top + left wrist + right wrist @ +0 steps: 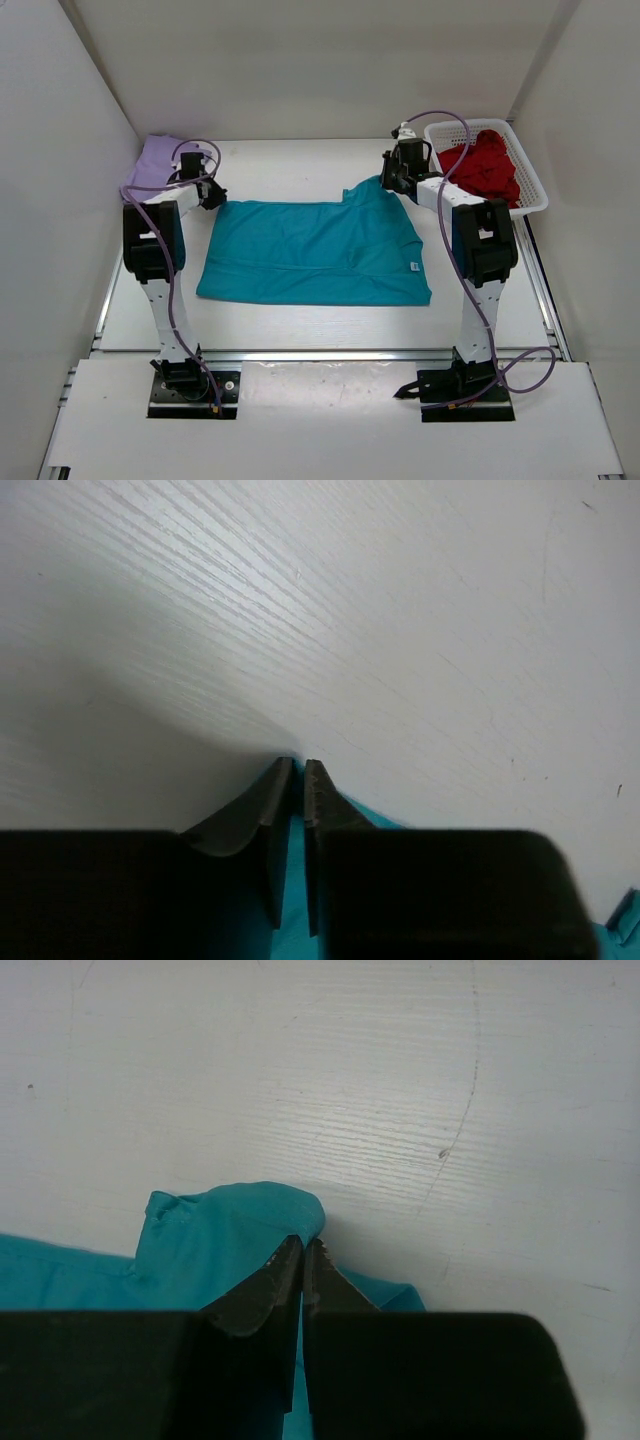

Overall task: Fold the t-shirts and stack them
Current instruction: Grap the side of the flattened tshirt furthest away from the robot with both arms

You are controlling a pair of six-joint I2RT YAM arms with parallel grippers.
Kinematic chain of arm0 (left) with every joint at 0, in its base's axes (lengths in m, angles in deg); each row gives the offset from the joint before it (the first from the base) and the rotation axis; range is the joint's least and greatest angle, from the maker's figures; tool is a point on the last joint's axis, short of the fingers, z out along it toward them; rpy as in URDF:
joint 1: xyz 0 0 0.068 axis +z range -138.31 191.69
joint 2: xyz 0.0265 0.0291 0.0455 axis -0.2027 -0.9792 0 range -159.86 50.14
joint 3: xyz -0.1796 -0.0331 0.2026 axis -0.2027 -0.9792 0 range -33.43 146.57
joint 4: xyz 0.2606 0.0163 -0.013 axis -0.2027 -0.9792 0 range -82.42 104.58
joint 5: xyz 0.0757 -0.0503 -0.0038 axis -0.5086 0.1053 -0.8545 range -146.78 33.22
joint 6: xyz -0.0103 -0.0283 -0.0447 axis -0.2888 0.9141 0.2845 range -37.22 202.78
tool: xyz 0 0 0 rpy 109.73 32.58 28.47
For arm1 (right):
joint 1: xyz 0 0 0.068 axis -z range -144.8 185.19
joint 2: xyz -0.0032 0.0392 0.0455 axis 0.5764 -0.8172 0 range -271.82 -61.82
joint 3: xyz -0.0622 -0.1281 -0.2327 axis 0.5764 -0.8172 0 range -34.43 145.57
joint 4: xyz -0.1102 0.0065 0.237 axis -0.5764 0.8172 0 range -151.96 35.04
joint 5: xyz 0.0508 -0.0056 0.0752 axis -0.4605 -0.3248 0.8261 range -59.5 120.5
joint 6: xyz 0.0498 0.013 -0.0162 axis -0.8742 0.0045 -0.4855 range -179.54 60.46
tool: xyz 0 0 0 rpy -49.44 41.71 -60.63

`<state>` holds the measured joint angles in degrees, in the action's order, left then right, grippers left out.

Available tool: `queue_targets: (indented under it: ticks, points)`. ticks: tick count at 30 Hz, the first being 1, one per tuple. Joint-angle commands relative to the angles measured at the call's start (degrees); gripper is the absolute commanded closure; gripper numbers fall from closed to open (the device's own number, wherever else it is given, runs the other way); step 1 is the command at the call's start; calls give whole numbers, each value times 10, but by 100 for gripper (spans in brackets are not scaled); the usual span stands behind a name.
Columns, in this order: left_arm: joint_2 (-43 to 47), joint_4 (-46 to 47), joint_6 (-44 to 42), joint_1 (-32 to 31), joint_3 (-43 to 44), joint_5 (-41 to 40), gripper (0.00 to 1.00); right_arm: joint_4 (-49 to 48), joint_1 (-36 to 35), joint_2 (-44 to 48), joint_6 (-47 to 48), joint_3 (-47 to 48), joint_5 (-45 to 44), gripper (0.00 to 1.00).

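- The teal blue fabric t-shirt (320,255) lies spread flat in the middle of the table, its hem towards the left and a small white tag near its near right corner.
- The right gripper (304,1243) is clenched on the teal shirt's far right sleeve, which bunches up around the fingertips.
- The left gripper (299,768) sits at the shirt's far left corner. Its jaws are drawn almost together, with teal cloth in the thin slit between them; whether they truly pinch it cannot be told.
- The lavender purple fabric t-shirt (152,160) rests in the far left corner of the table, behind the left arm.
- The dark red fabric t-shirt (487,165) lies crumpled inside the white plastic mesh basket (532,203) at the far right.
- The white wood-grain table (300,165) shows faint scuffs and specks in the wrist views.
- Plain white walls (300,70) close in the table at the back and on both sides.
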<state>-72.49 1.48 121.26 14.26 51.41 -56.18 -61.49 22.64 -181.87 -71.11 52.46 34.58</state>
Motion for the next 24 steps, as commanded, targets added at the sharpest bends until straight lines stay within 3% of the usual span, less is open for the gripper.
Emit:
queue_targets:
  ticks: [1,3,5,14,24]
  points:
    - [3,3,2,2,24,-1,83,-21,3,16,-7,4,2,100]
    - [-4,3,2,4,30,0,95,-19,5,21,-1,-1,6,100]
    - [1,-3,1,-4,35,-1,100,-20,6,31,-6,-14,0,100]
    - [104,67,7,5,-65,-2,100,-37,17,153,-28,-149,42,100]
    - [188,90,11,36,-182,14,100,-53,-5,327,-39,-324,4,100]
